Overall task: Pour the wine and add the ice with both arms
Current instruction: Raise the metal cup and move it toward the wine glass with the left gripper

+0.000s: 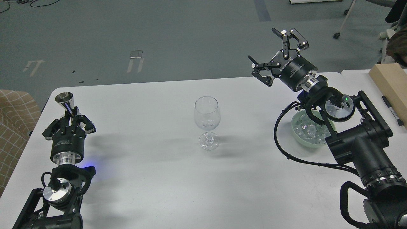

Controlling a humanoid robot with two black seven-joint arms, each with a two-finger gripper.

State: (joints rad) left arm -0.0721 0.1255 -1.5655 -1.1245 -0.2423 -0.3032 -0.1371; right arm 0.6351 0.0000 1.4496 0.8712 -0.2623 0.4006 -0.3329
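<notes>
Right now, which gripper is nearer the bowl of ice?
Right. The right gripper hovers open just beyond the bowl of ice; the left gripper, holding a metal jigger, is across the table.

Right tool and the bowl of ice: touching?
Apart. The head view shows the right tool open and raised beyond the bowl, with bare table visible between them.

Single head view, high and close, facing forward and down over white table [152, 178]

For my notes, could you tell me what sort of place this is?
Probably a robotics lab, not a bar: a plain white table on grey marked floor, a wheeled chair base, and two robot arms beside a wine glass.
</notes>
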